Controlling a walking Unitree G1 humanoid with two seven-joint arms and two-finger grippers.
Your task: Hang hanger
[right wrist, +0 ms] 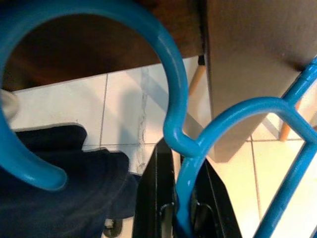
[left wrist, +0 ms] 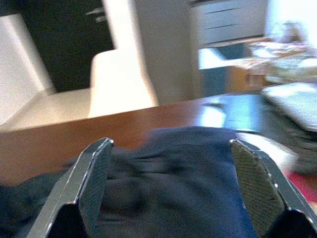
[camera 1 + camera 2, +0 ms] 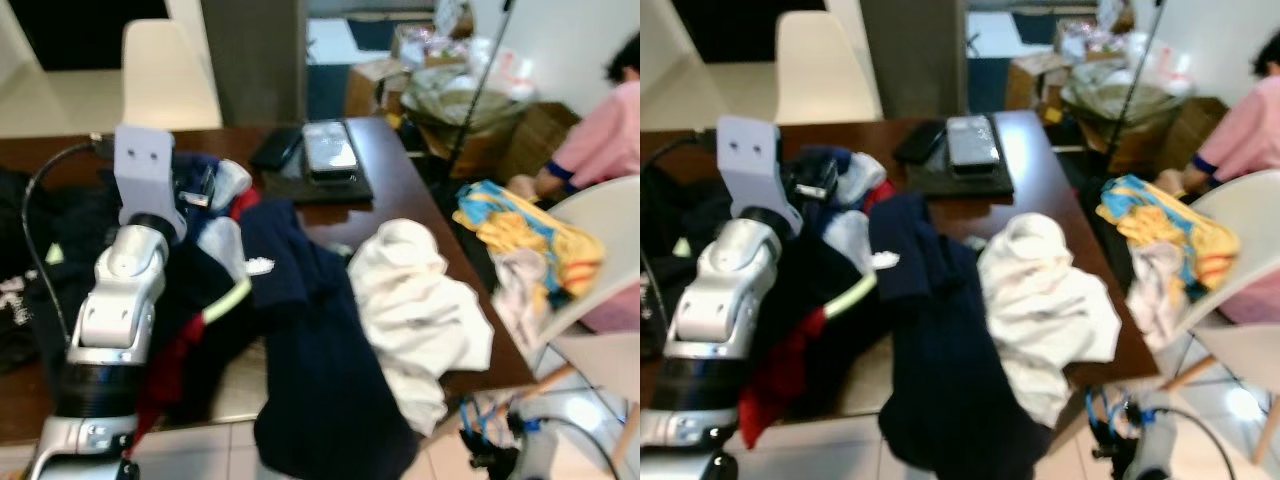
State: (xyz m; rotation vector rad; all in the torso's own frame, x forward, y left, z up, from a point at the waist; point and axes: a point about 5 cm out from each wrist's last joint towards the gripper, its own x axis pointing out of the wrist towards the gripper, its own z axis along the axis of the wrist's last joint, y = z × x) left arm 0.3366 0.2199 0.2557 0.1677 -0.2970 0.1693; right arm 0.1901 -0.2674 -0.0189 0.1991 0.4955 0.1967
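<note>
Surface: I see a dark wooden table [image 3: 400, 190] heaped with clothes.
Hanger: blue hanger [image 1: 198, 144] — off the table's near right corner, above floor tiles.
Right gripper [image 1: 181, 218]: clamped on its neck — hook pointing away from fingers.
Left gripper [image 2: 173, 188]: spread wide over a navy garment [image 2: 188, 168].

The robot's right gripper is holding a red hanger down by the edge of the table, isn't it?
Not quite. The hanger is blue, not red. The right wrist view shows its blue hook and neck, with the right gripper shut on the neck. The rest is right: the gripper sits low beside the table edge, over the tiled floor.
</note>
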